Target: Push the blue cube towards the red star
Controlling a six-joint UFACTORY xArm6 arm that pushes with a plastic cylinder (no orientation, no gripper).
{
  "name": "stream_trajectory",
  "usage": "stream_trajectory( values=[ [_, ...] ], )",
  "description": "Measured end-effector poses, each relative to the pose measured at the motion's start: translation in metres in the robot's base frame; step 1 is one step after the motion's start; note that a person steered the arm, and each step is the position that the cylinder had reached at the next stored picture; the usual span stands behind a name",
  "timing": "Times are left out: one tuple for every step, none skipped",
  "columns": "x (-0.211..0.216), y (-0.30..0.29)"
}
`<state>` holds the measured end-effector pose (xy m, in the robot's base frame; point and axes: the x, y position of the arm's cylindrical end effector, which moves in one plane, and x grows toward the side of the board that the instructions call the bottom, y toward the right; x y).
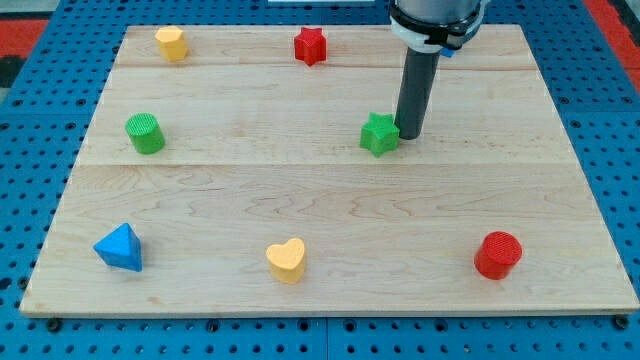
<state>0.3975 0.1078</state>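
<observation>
1. Wooden board (330, 200) fills the single camera view, with blue pegboard around it. My tip (410, 135) rests on the board just beside the green star (379, 134), on that star's right side; whether they touch I cannot tell. The arm ends in a plain rod, so nothing is held or gripped.
2. The blue block (120, 248) lies near the view's top edge, right of centre, mostly hidden behind the arm. The other blue one, at the bottom left, looks more like a pyramid than a cube. The red star (311, 46) sits at the view's top, left of the rod.
3. I judge the tip is far from its work: to push towards the red star, it must come to the blue block's right side.
4. Around are a yellow block (172, 43), a green cylinder (145, 133), a yellow heart (287, 260) and a red cylinder (498, 254). The green cylinder stands well off the line from blue block to red star, and is not in the way.
</observation>
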Motion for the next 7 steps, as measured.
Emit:
stream_trajectory(
  values=[
    [0.013, 0.033],
    [-0.012, 0.077],
    [-0.091, 0.129],
    [-0.155, 0.139],
    [-0.191, 0.148],
    [-0.191, 0.133],
    [-0.191, 0.133]
  ],
)
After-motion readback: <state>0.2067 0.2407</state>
